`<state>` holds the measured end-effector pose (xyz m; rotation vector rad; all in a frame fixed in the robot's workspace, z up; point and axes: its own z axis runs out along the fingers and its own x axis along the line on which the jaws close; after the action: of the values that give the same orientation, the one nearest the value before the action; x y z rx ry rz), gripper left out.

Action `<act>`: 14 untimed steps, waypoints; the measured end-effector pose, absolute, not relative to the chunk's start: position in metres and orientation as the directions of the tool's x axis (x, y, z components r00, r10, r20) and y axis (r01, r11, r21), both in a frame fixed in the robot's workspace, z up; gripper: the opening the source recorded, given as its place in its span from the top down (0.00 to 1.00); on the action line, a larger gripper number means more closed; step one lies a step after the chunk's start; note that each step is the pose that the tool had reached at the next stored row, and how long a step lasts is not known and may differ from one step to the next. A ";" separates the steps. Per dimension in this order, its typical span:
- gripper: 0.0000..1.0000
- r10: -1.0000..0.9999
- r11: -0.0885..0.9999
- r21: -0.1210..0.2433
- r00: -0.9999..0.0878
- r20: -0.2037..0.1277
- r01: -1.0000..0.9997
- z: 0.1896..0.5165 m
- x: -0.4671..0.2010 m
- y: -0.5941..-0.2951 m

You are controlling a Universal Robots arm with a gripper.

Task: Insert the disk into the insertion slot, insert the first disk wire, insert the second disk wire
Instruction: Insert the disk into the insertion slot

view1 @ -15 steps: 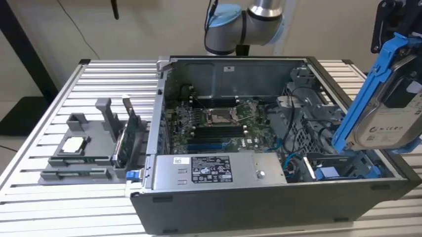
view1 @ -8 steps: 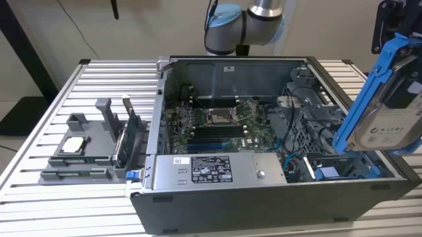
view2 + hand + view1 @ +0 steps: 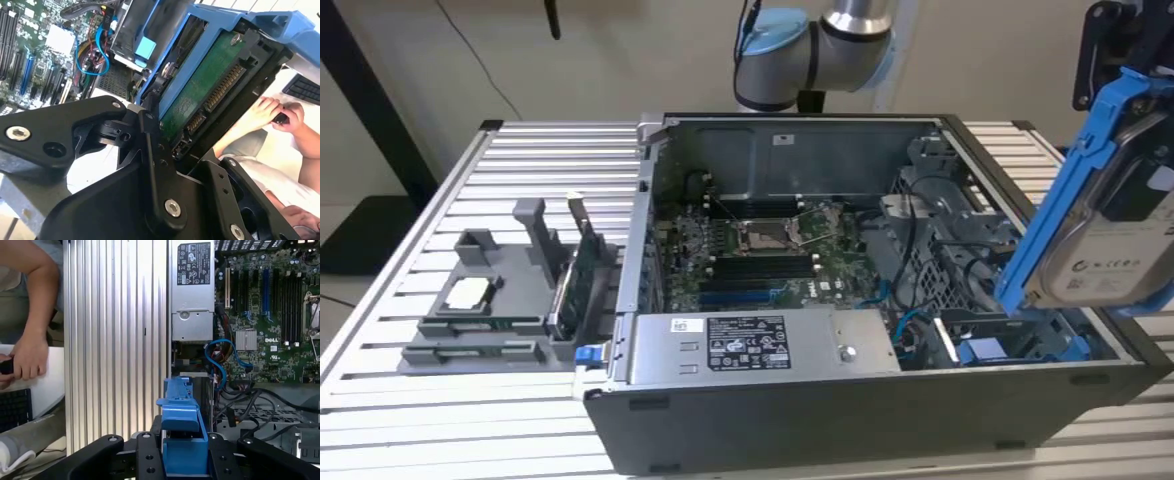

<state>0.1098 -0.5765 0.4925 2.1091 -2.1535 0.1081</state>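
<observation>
Blue plastic frames the disk (image 3: pixel 1101 255), which I hold tilted in the air above the open computer case (image 3: pixel 854 425), at its corner on the exterior view's right; it is not in a slot. My hand (image 3: pixel 185 457) is closed on the disk, with black fingers (image 3: pixel 149 460) pressed to both sides of its frame in the first wrist view. Inside the case lie a green circuit board (image 3: pixel 761 250), a silver power-supply box (image 3: pixel 761 345) along the near wall and loops of blue cable (image 3: pixel 907 325). On the slatted metal table (image 3: pixel 440 180), a grey holder (image 3: pixel 507 345) carries a green card (image 3: pixel 582 275) standing on edge. A person's hand (image 3: pixel 27 357) rests near a keyboard (image 3: pixel 12 410).
</observation>
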 end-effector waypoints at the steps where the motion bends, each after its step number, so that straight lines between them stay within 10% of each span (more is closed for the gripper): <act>1: 0.67 -0.990 0.023 0.036 -0.018 0.140 -0.999 0.492 0.110 -0.577; 14: 0.67 -0.989 0.024 0.036 -0.018 0.145 -0.999 0.490 0.110 -0.576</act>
<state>0.1098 -0.5765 0.4900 2.1059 -2.1506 0.1144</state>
